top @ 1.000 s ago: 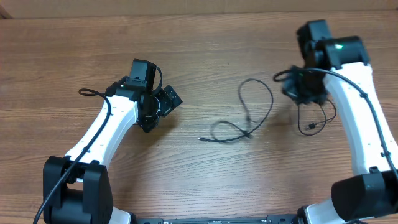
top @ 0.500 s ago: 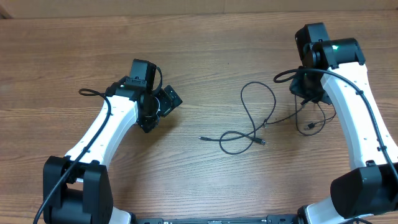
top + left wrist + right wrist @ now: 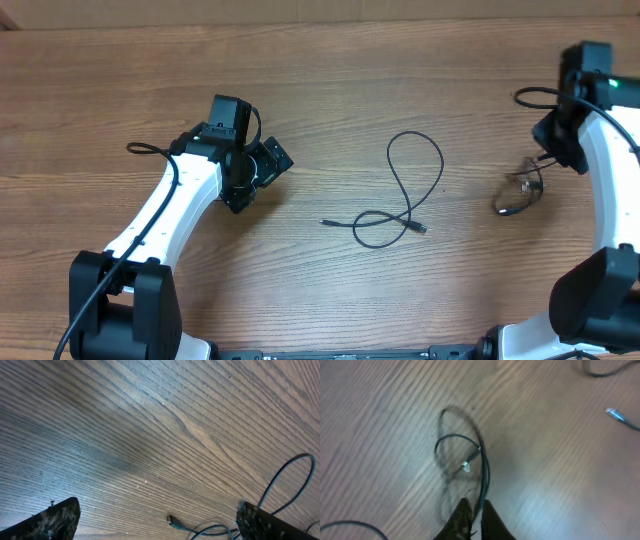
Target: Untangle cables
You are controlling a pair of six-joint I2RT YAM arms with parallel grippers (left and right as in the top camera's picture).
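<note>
One thin black cable (image 3: 415, 180) lies loose on the wood table in a loop, with plug ends at the left and lower right. Its plug end (image 3: 171, 520) shows between my left gripper's (image 3: 157, 525) wide-open, empty fingers, which hover left of it (image 3: 262, 172). My right gripper (image 3: 472, 520) is shut on the second thin black cable (image 3: 482, 467), which hangs in a small loop with a pale tip. In the overhead view that cable (image 3: 515, 195) dangles by the right gripper (image 3: 545, 155) at the far right, apart from the first cable.
The table is bare brown wood (image 3: 330, 90). A thicker black robot cable (image 3: 150, 150) loops off the left arm, another off the right arm (image 3: 535, 95). The first cable's plug (image 3: 615, 413) shows at the upper right of the right wrist view.
My right arm has swung right and pulled the second cable out of the first. The first cable shifted slightly and now lies alone. The left arm has not moved.
</note>
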